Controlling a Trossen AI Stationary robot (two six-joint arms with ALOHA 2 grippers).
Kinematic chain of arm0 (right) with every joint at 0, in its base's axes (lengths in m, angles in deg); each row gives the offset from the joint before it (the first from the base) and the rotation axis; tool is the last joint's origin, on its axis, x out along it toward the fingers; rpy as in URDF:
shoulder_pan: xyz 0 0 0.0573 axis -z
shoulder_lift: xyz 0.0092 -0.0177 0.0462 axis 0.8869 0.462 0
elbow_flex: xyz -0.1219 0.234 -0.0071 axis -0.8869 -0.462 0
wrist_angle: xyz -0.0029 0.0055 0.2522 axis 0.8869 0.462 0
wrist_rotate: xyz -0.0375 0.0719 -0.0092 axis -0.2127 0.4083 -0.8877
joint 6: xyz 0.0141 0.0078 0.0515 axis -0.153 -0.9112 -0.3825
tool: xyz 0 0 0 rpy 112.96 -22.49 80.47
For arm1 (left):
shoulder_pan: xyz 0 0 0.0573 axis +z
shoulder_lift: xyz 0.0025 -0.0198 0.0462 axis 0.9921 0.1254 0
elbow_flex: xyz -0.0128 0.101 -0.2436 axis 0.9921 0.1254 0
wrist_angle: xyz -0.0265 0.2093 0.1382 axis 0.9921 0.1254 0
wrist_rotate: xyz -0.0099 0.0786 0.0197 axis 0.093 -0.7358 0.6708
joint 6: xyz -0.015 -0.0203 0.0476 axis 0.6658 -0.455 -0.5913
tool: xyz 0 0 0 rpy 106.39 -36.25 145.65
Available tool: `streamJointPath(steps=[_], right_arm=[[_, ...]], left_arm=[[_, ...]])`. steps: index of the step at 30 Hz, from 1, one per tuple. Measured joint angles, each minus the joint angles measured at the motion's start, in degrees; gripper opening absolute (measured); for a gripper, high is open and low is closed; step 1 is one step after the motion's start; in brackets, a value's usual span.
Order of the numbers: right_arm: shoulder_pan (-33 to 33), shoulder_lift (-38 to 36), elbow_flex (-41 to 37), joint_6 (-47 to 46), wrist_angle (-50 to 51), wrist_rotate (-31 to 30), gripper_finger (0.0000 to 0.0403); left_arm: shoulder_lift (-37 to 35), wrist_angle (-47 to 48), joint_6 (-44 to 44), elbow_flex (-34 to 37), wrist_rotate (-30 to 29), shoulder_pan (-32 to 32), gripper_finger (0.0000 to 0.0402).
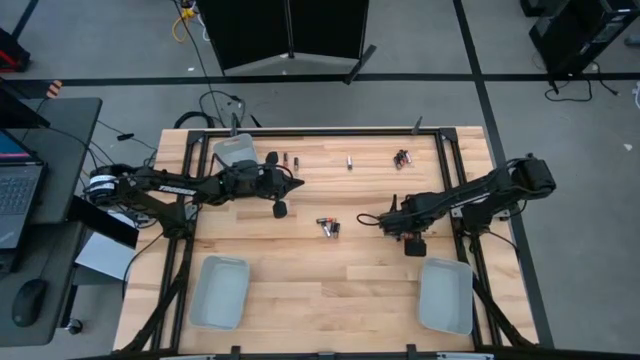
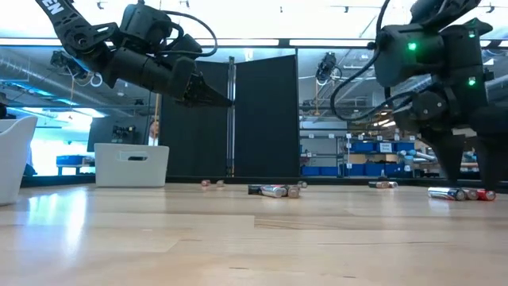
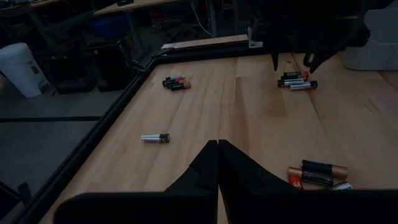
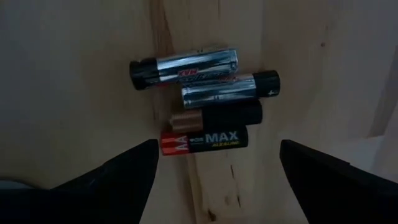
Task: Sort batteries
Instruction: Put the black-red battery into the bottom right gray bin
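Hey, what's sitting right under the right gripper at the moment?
Four batteries lie side by side on the wooden table below the open right gripper: two silvery, one dark with a copper end, one black and red. The table beneath them is bare.

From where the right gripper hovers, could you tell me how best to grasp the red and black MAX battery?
Grip the red and black MAX battery across its middle, from straight above. It lies flat at the cluster's edge, touching the copper-ended black battery, so one finger of the open right gripper must wedge between them.
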Motion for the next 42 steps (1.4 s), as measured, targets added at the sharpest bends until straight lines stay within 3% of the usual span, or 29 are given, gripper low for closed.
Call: streamJointPath(steps=[15,33,42], right_arm=[[0.0,3.9,-0.2,3.2,-0.8,0.4,0.0341],[0.0,4.0,-0.4,4.8,-0.2,1.7,0.0246],[0.0,4.0,-0.1,3.8,2.1,3.5,0.0244]], left_arm=[[0.0,0.2,0.0,0.0,1.1,-0.1,0.0013],[0.0,0.6,0.0,0.0,1.2,-0.1,0.0013],[0.0,0.8,0.0,0.0,1.2,-0.1,0.0013]])
